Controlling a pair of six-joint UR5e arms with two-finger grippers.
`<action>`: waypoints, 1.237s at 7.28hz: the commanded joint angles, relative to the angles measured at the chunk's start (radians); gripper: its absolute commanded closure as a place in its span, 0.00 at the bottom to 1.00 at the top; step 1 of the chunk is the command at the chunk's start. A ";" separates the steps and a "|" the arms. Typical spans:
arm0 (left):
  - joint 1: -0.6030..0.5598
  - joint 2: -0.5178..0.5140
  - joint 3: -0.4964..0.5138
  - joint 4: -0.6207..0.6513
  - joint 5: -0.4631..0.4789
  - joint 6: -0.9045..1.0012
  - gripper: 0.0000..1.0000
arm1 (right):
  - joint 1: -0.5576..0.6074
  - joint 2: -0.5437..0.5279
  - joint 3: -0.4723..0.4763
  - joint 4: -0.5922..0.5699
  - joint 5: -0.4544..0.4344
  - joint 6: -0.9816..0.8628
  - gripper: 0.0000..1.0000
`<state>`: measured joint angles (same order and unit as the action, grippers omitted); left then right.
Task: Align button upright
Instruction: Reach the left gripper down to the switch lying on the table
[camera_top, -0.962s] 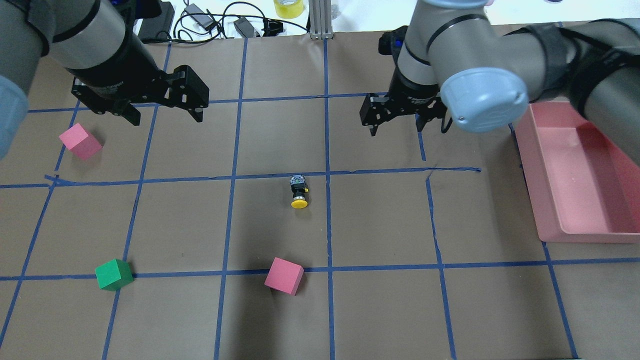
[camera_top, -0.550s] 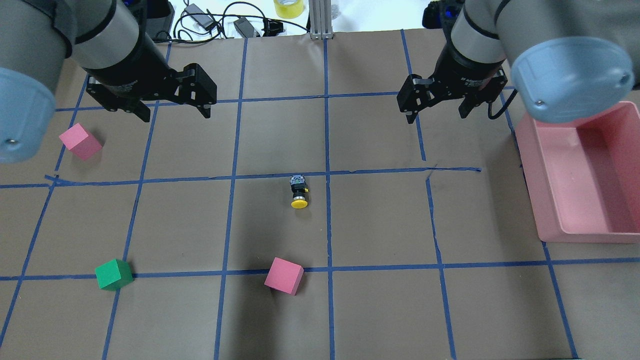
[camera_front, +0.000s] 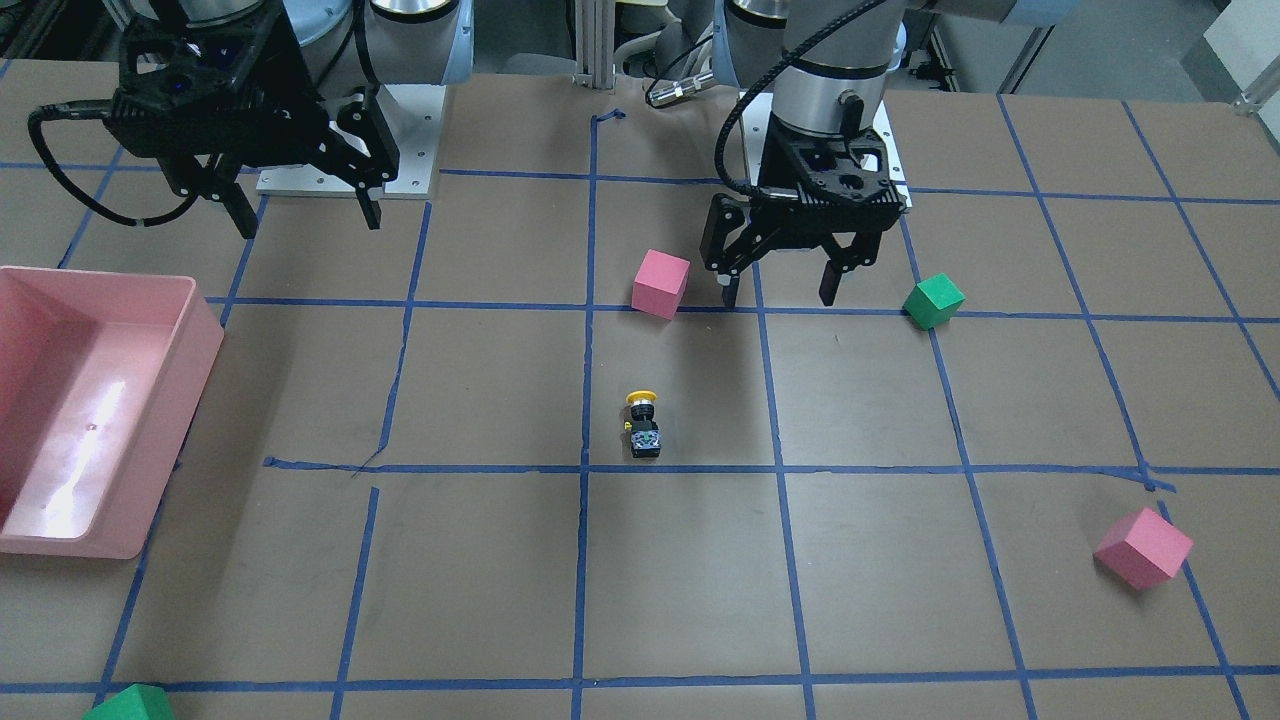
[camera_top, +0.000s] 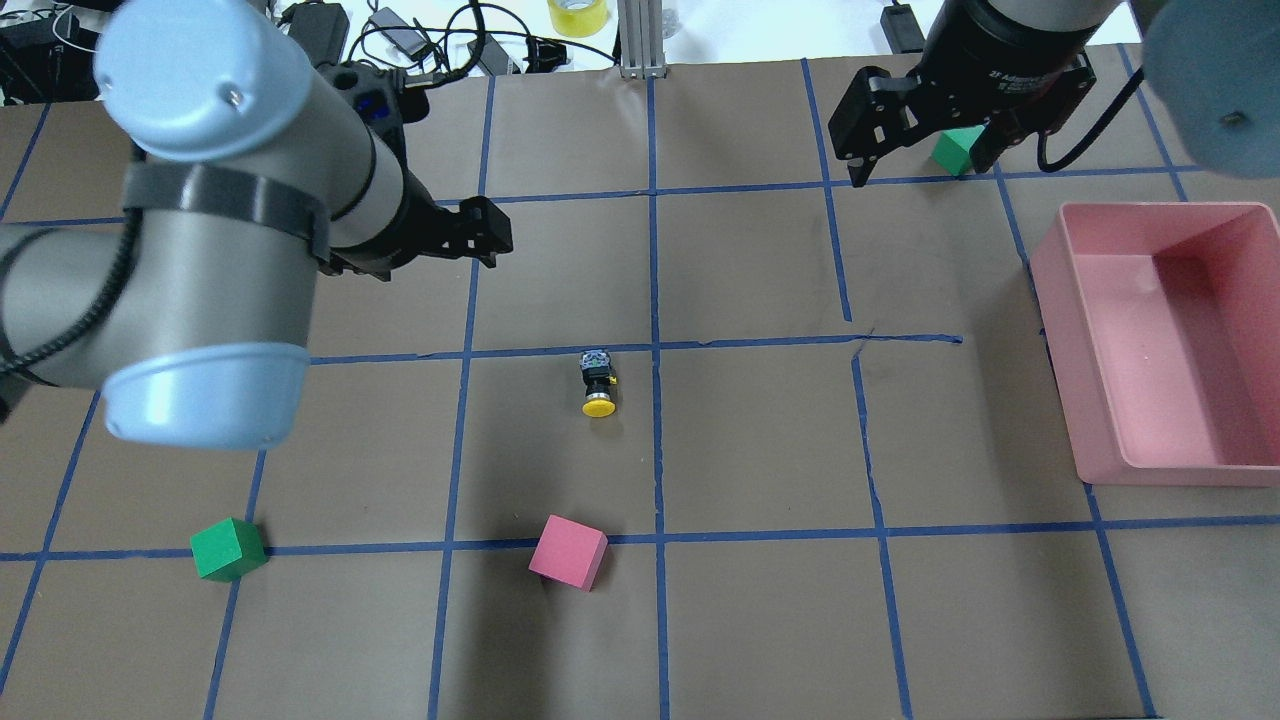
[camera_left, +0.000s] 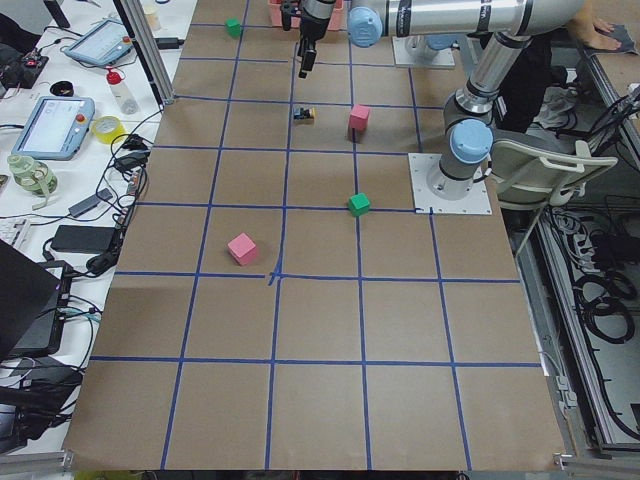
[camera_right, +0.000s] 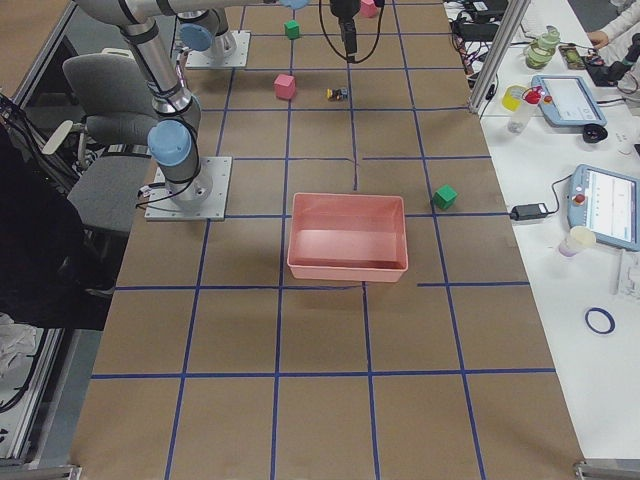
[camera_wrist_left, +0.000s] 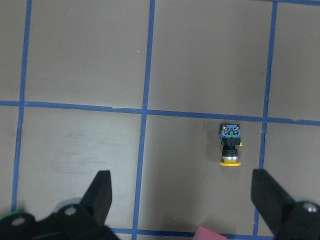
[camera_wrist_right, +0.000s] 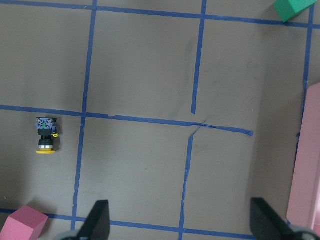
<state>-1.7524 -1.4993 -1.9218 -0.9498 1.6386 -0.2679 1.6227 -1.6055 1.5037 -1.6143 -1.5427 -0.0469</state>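
Lying sideways, the button (camera_front: 643, 425) sits apart from left gripper (camera_front: 778, 298).

In the overhead view, the left gripper (camera_front: 778, 292) has swung away from the desk's left edge toward the middle. Its arm now lies lower across the picture, and the grey elbow (camera_top: 200, 330) covers the pink cube (camera_front: 1143, 547) near the left edge that showed before. The right gripper (camera_top: 920, 150) has drawn back from the middle toward the far right corner of the desk. A green cube (camera_top: 955, 150), hidden earlier behind that arm, now shows between its fingers.
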 joint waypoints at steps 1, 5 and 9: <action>-0.100 -0.047 -0.219 0.412 0.070 -0.091 0.00 | -0.006 -0.002 -0.003 0.007 -0.054 0.005 0.00; -0.229 -0.223 -0.399 0.889 0.217 -0.232 0.05 | -0.004 0.001 0.046 -0.006 -0.056 0.006 0.00; -0.259 -0.421 -0.408 1.032 0.217 -0.231 0.16 | -0.004 0.002 0.046 -0.006 -0.056 0.007 0.00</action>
<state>-2.0025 -1.8678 -2.3316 0.0564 1.8562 -0.4985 1.6183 -1.6032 1.5491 -1.6198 -1.5984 -0.0400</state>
